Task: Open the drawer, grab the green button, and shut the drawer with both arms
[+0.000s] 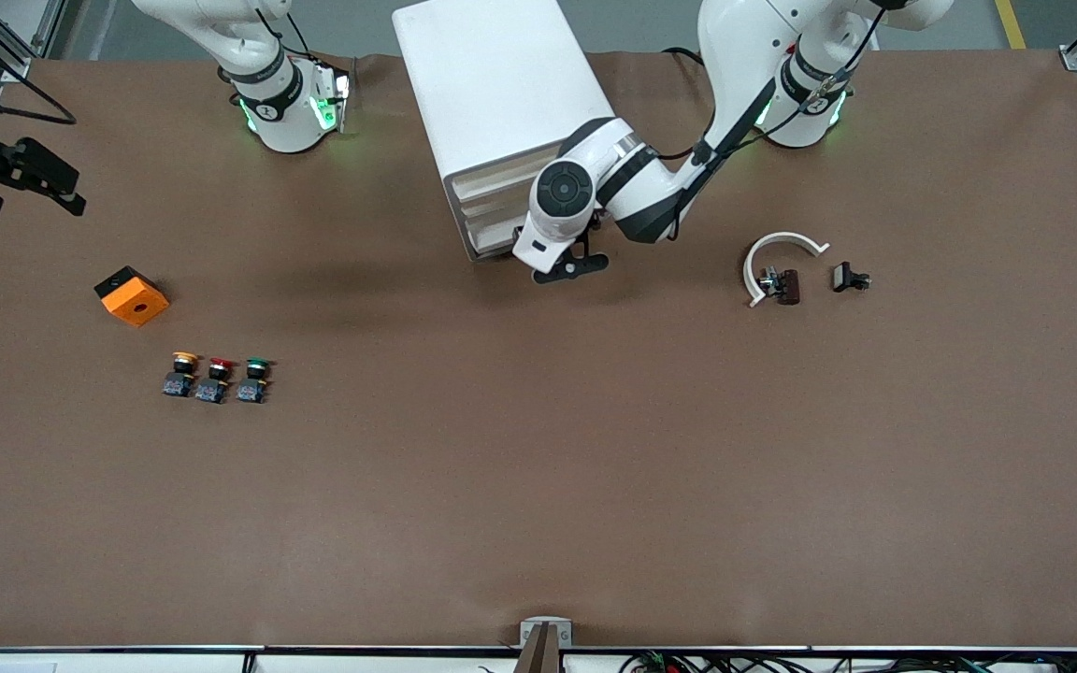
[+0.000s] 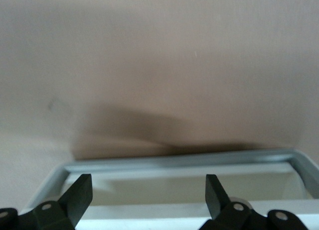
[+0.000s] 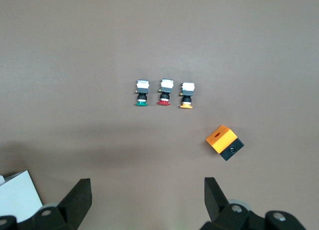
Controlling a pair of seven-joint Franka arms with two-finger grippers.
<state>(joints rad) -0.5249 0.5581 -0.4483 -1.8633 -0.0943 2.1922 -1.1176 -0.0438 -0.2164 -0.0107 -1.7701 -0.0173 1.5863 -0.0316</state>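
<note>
A white drawer cabinet (image 1: 501, 93) stands between the two arm bases, its drawer fronts (image 1: 492, 210) facing the front camera. My left gripper (image 1: 572, 267) hangs low just in front of the lowest drawer. In the left wrist view my left gripper (image 2: 148, 190) is open and holds nothing, with the drawer's grey rim (image 2: 174, 159) close ahead. The green-capped button (image 1: 256, 379) stands on the table toward the right arm's end. In the right wrist view my right gripper (image 3: 148, 190) is open and empty, high over the table, with the green button (image 3: 141, 93) well ahead of it.
A red-capped button (image 1: 217, 379) and a yellow-capped one (image 1: 181, 373) stand in a row beside the green one. An orange box (image 1: 132, 296) lies farther back. A white curved part (image 1: 779, 254) and small black pieces (image 1: 849, 278) lie toward the left arm's end.
</note>
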